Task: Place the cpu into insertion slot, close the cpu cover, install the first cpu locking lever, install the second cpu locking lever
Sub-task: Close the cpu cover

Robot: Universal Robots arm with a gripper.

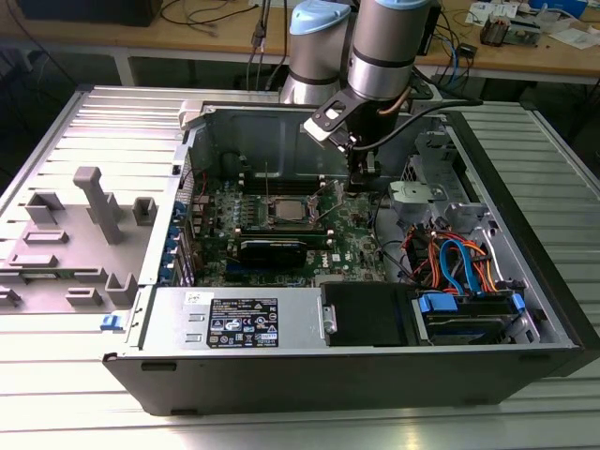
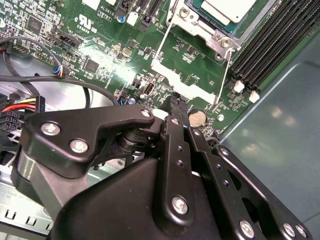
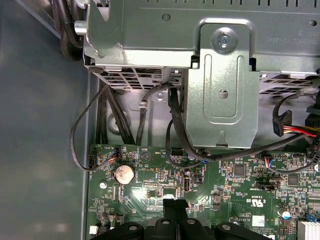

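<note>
Fingertips [image 3: 169, 207] pressed together and gripping nothing, your gripper [image 1: 361, 183] hangs low over the green motherboard [image 1: 356, 246], near its coin cell battery [image 3: 124, 173]. The cpu [image 1: 286, 208] sits in its socket, well apart, to the exterior view's left of the gripper.

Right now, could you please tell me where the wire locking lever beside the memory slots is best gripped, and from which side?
Probably the locking lever's free end, away from the socket, from above, with the end effector straddling the wire. It is a thin rod, and the memory slots crowd one side.
</note>
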